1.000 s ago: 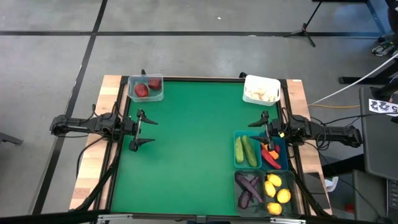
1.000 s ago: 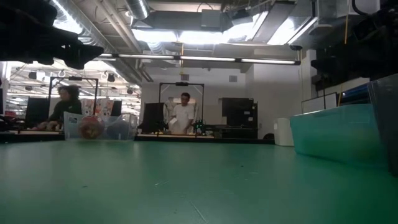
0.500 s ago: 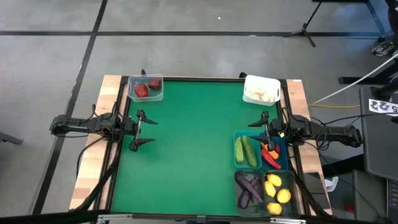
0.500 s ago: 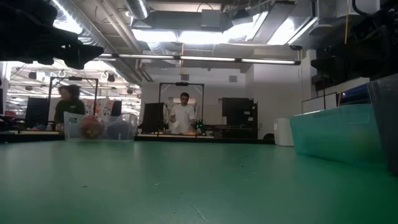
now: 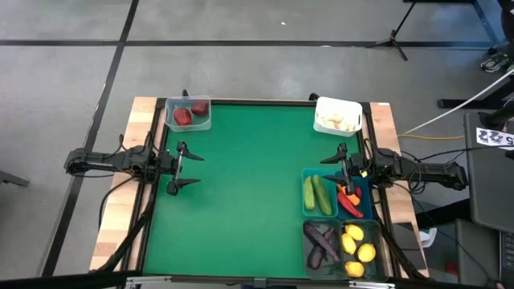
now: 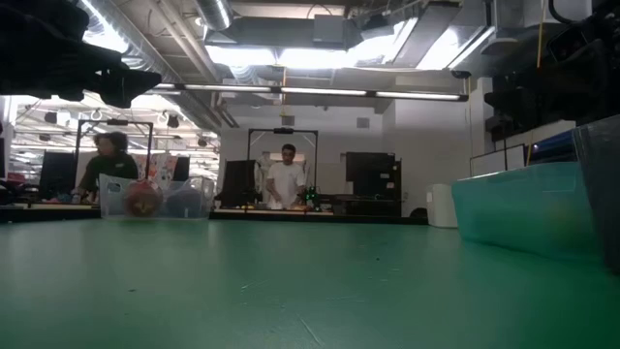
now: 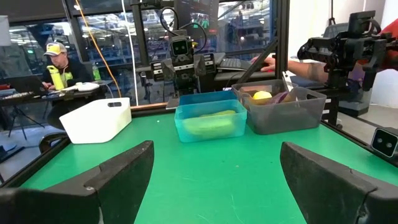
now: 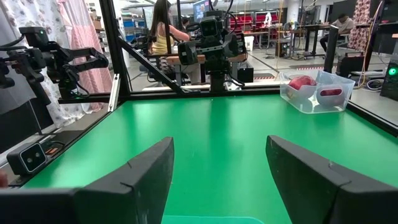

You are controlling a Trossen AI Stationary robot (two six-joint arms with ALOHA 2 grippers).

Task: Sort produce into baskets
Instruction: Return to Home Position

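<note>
While left claw (image 5: 199, 169) gapes, person (image 6: 285, 184) stands beyond

High view: straight down from well above on the whole green bench (image 5: 241, 177); low view: level across it from surface height, facing the far edge; wrist views: each facing inward across the bench from its own side; high, low and right wrist views share the clear bin (image 6: 160, 199).
</note>
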